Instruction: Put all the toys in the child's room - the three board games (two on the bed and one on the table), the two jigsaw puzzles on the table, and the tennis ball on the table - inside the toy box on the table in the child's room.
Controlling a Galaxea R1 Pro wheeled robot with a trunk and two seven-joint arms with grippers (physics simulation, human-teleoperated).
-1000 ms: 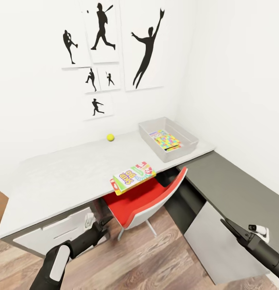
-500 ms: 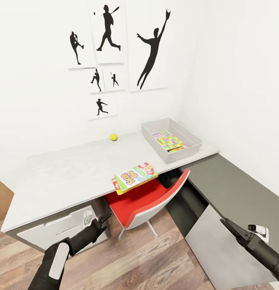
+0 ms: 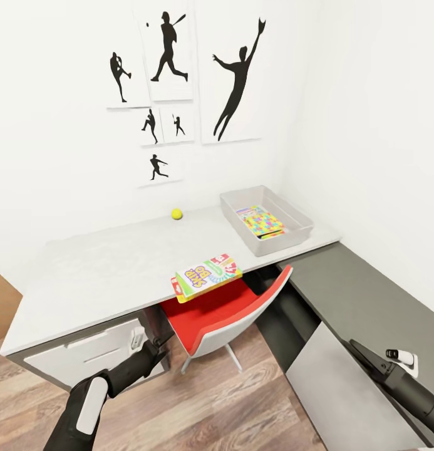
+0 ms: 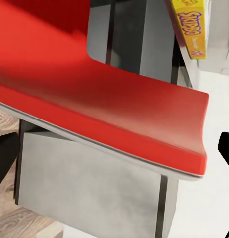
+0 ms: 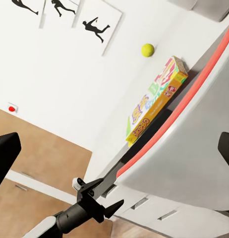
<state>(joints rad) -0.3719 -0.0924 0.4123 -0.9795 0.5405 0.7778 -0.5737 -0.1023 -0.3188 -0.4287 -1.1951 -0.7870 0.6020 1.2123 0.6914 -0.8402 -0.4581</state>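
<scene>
At the far left of the head view the left gripper (image 3: 159, 343) hangs low in front of the drawer unit (image 3: 85, 358) of the table (image 3: 85, 275); its dark fingers are wide apart and hold nothing. The table top is a long, matt, light-grey slab. On the white wall above hang black sports silhouette pictures (image 3: 232, 81).

Near the wall on the table lies the tennis ball (image 3: 176, 214), a small smooth yellow-green sphere. At the front edge, overhanging it a little, rests a board game (image 3: 207, 277): a flat rectangular box with a yellow, green and red printed lid reading "SKIP-BO". Below it stands the chair (image 3: 229, 313), with a glossy red seat and a pale grey shell.

Further right, at the table's end, sits the toy box (image 3: 267, 219), a shallow grey bin with sloping walls. Inside lies a jigsaw puzzle (image 3: 261, 222), a thin square of yellow, green, pink, blue and orange pieces. The dark-grey counter (image 3: 361, 300) joins there, lower than the table.

At the far right the right gripper (image 3: 356, 346) points over the counter's front, its slim black fingers wide apart and empty.
</scene>
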